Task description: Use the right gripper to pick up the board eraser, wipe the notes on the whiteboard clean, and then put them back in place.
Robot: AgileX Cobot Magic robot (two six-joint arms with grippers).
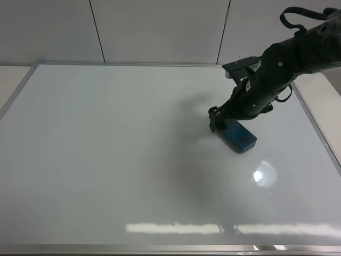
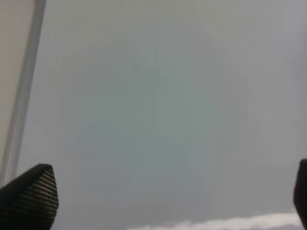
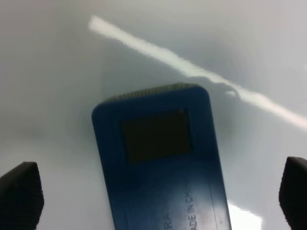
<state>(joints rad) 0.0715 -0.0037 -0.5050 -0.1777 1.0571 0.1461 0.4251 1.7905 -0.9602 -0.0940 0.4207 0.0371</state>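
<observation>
Whiteboard (image 1: pixel 133 160): a glossy white board in a thin silver frame is seen filling most of the high view; no red notes can be made out on its surface.
Right end effector (image 1: pixel 221 120): it is positioned low over the far end of the eraser; in the right wrist view the fingertips are spread wide on either side of the block, and nothing is held.
Left end effector (image 2: pixel 163 201): its tips are seen set wide apart over bare board, with nothing between them.
Board eraser (image 1: pixel 238 136): a teal-blue block is seen lying flat on the board, right of centre.
Progress: wiping is judged finished; whether the eraser is back in its place cannot be told.
</observation>
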